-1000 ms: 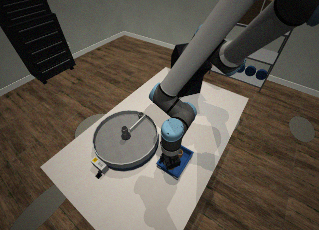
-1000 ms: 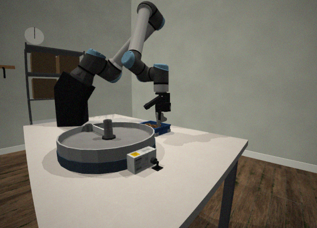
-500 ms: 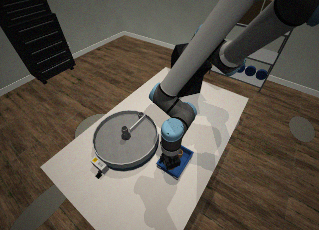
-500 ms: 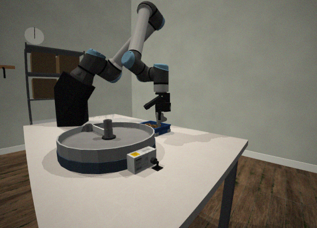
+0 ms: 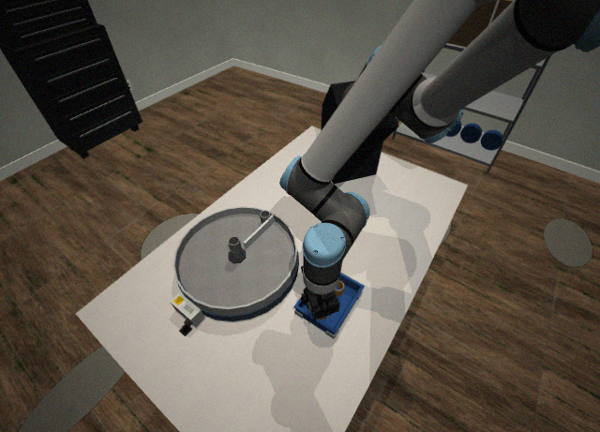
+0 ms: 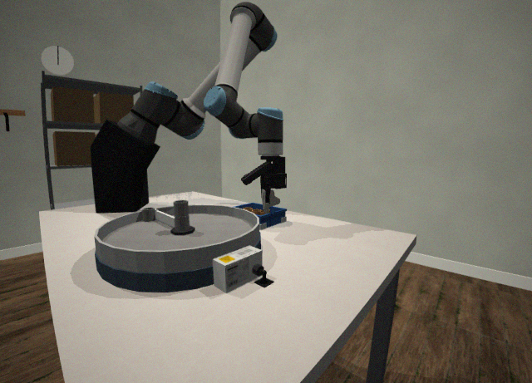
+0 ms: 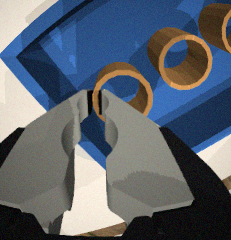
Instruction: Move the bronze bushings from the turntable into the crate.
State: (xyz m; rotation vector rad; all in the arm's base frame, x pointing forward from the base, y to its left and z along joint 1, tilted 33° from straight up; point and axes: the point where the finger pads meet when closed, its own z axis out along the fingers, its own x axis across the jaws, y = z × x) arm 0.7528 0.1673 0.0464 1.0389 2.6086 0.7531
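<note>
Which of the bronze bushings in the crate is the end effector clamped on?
The nearest bushing in the wrist view. The end effector pinches its wall between both fingers; the other two bushings stand untouched farther along the blue crate.
</note>
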